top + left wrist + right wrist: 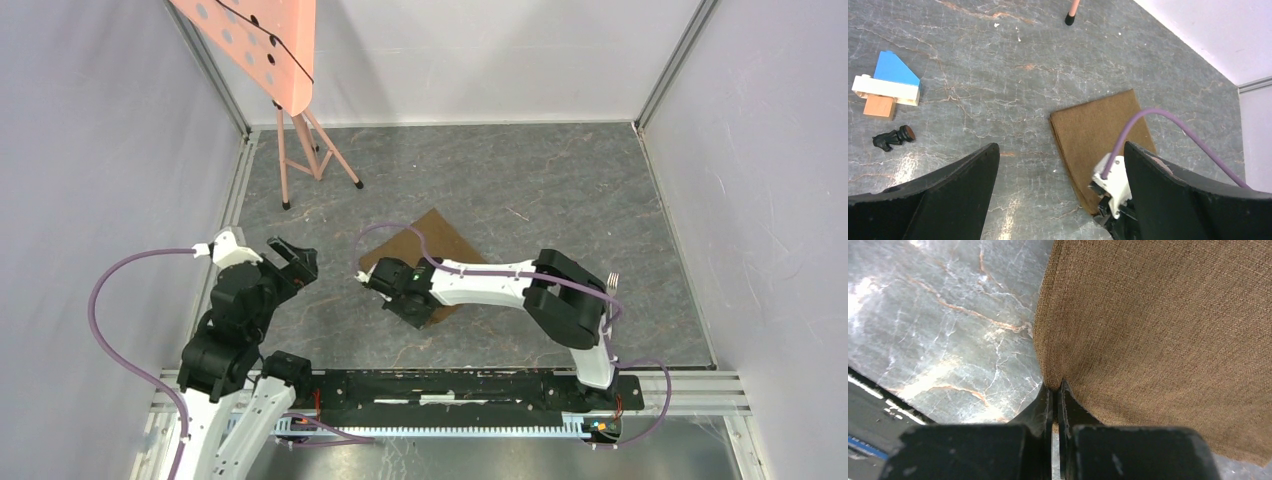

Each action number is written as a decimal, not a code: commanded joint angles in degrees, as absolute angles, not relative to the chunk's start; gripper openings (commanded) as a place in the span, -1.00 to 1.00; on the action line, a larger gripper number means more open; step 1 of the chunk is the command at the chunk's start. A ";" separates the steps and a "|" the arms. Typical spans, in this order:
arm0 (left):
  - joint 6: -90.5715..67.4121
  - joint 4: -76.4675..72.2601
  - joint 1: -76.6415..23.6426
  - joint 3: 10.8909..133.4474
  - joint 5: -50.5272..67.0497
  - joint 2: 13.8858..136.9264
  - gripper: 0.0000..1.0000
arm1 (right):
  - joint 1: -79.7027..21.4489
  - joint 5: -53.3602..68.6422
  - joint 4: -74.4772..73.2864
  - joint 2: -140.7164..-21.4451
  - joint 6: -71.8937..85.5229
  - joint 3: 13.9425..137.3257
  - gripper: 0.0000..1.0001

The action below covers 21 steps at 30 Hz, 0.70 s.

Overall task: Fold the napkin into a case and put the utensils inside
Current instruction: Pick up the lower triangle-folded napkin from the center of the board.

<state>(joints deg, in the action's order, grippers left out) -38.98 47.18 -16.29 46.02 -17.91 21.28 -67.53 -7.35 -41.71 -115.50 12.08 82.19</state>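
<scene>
Right tool [1055, 390] has the napkin [440, 235] by its near-left corner

On the grey marbled desk [520, 180] the tan napkin lies flat and turned cornerwise, and the rest of it runs off to the far right of that tightly pinched tool. The left tool [296, 256] gapes wide with nothing in it, further off to the left. No pocket yet and nothing tucked inside. What looks like a fork [613, 281] sits behind the right elbow.
</scene>
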 commanded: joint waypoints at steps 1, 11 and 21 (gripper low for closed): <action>-42.63 47.04 -16.17 46.76 -17.65 25.56 1.00 | -65.82 -0.38 -27.53 -107.34 12.55 75.36 -1.00; -57.76 30.32 -16.16 33.73 6.43 40.61 1.00 | -59.16 14.73 -12.51 -96.43 16.63 59.45 -1.00; -67.97 3.93 -16.09 21.77 14.67 54.12 1.00 | -54.57 19.58 -5.85 -91.57 17.88 51.50 -1.00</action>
<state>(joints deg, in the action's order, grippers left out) -62.46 18.22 -16.29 22.63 10.81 50.37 -55.70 15.92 -11.60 -94.91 16.93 53.19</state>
